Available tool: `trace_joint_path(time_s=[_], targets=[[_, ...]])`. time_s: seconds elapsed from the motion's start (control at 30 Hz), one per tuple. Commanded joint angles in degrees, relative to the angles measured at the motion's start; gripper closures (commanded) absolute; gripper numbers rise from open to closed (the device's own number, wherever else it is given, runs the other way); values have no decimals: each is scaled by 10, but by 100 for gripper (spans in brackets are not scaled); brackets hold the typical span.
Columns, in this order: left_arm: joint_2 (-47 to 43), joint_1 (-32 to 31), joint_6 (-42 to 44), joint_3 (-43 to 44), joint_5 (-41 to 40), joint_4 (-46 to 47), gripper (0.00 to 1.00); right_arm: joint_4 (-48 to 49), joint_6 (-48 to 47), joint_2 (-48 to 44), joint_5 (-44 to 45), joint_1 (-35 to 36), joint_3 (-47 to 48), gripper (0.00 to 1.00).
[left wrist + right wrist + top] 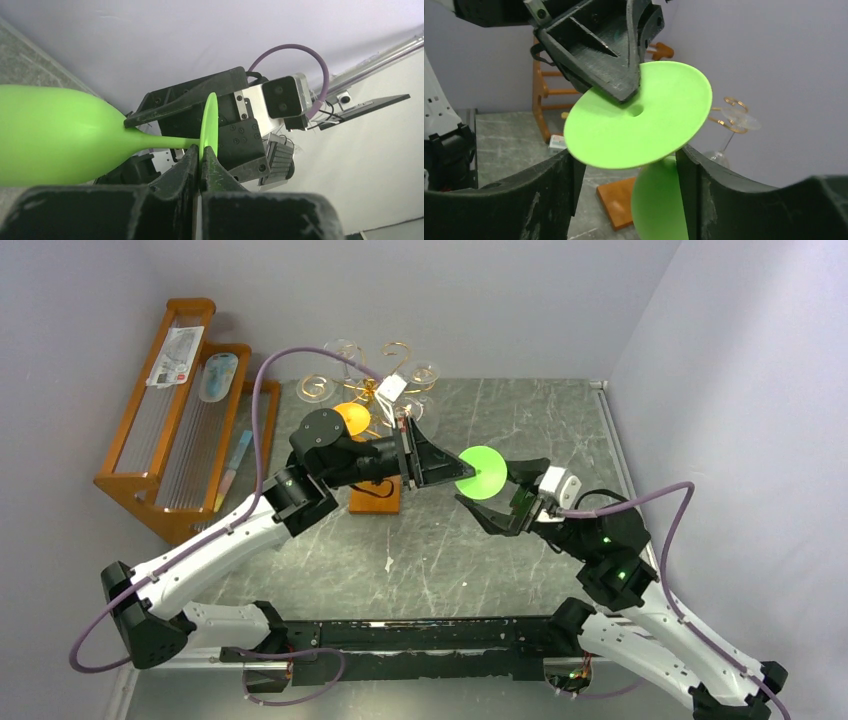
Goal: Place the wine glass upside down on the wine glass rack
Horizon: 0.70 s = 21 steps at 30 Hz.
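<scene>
Top external view, from the left: a wooden shelf (pixel 170 430) stands at the far left. Right of it, at the far middle, is the wine glass rack (pixel 368 390), with clear glasses (pixel 425 375) and an orange glass (pixel 352 418) already on its curled arms. Just right of the rack's base, the left gripper (pixel 455 472) is clenched on the rim of the green wine glass (pixel 483 472), pinching the edge of its flat foot. The left wrist view shows both fingertips pressed together on that thin edge. The glass is in the air above the middle of the table, foot up and bowl down, so it is already roughly inverted though tilted. Right of it, the right gripper (pixel 492 492) is released, its fingers (pixel 556 180) spread wide either side of the glass, and no contact can be made out

This looks like a hand-over between the arms, though which way it goes cannot be told. The hanging itself is not yet done. Next, the holding arm would have to carry the glass far-left to a free curl, level it, and slide the stem in so that the foot rests on the wire, clear of the hanging glasses
</scene>
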Motion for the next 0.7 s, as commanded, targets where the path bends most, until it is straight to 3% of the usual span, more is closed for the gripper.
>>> trace_joint_path(time_s=[0.0,0.23,0.67], targets=[[22,6,32,81,35,7,95,-58,41,-12,-11,3,26,28],[49,52,14,153,73,49,95,-27,80,-73,28,3,37,19],[98,235,-18,252,128,85,95,18,96,-120,111,2,5,15]])
